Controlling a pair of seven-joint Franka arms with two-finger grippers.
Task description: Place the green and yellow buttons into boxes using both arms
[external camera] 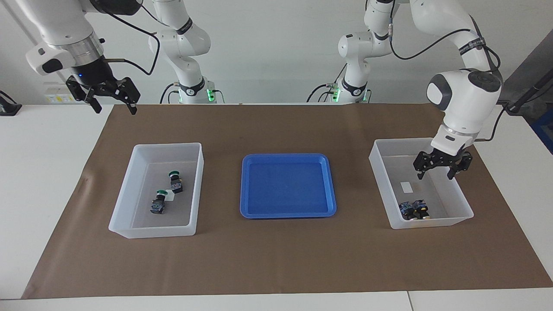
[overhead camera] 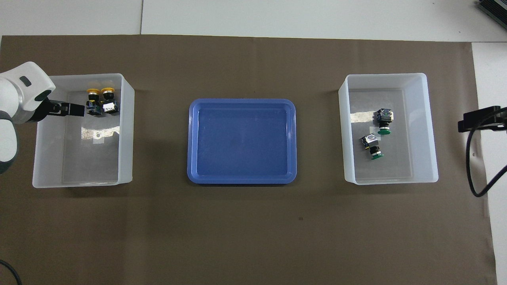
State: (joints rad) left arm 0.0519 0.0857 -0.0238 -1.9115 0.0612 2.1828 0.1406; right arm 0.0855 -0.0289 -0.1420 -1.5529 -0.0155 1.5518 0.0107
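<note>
Yellow-capped black push-button switches [external camera: 414,209], two, lie side by side in translucent white plastic bin [external camera: 462,211], below raised, empty, open-fingered left gripper [external camera: 440,172]. Right gripper [external camera: 113,106] waits spread, well apart from green-capped switches [external camera: 167,193].

White table [external camera: 39,172] carries brown paper sheet [external camera: 285,259]; on the sheet, two clear boxes [external camera: 134,172] [external camera: 462,203] flank a blue tray [external camera: 287,157].

no legible text, labels, brands
</note>
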